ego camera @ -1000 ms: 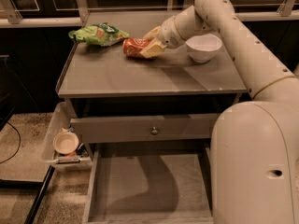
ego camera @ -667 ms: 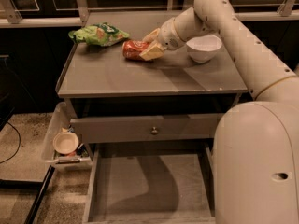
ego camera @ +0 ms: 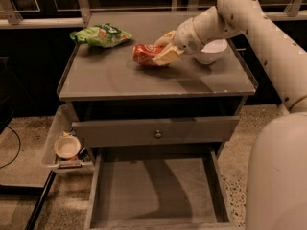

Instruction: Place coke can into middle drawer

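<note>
The coke can (ego camera: pixel 143 53), red-orange with white lettering, is held on its side just above the grey cabinet top (ego camera: pixel 144 80), near the middle back. My gripper (ego camera: pixel 164 48) reaches in from the right, its cream fingers (ego camera: pixel 167 57) closed around the can's right end. The middle drawer (ego camera: pixel 153 188) stands pulled open below, at the bottom of the view, with a bare grey floor and nothing in it. It is well below and in front of the can.
A green crinkled chip bag (ego camera: pixel 101 35) lies at the back left of the top. A white bowl (ego camera: pixel 211 51) sits just right of the gripper. A closed drawer front with a round knob (ego camera: pixel 157 134) is above the open drawer. A plastic bin (ego camera: pixel 57 128) holding a small dish stands on the floor at left.
The gripper and the can have shifted slightly toward the front of the top. The bag, the bowl and the drawer have not moved.
</note>
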### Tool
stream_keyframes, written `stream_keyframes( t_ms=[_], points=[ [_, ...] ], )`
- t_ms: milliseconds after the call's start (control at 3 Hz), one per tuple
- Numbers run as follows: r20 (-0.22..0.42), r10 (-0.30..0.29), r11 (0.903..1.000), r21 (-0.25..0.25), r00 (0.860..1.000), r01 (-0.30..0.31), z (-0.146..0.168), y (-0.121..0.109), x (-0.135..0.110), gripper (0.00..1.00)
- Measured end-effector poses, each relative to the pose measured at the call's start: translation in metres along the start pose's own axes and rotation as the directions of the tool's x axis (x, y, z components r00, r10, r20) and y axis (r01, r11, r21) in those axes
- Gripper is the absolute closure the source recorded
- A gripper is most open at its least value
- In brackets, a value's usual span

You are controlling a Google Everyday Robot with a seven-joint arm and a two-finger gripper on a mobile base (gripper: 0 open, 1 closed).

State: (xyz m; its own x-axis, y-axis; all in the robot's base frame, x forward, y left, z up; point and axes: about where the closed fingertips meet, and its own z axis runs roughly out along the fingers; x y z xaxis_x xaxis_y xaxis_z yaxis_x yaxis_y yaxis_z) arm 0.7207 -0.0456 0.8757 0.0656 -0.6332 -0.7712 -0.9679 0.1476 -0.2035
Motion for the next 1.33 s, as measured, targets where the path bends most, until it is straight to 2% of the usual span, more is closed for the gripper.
stream_keyframes(
  t_ms=[333,667,1000,1333],
  points=[
    [0.033,-0.01,0.9998,0.016,0.999,0.009,-0.03,0.023,-0.003,1.0],
    [0.051,-0.043,0.9959,0.082,0.998,0.038,-0.063,0.053,0.0,1.0],
    [0.052,-0.108,0.9774,0.188,0.993,0.096,-0.094,0.091,0.0,1.0],
    [0.037,-0.143,0.9616,0.242,0.989,0.13,-0.105,0.141,0.019,1.0]
  ],
)
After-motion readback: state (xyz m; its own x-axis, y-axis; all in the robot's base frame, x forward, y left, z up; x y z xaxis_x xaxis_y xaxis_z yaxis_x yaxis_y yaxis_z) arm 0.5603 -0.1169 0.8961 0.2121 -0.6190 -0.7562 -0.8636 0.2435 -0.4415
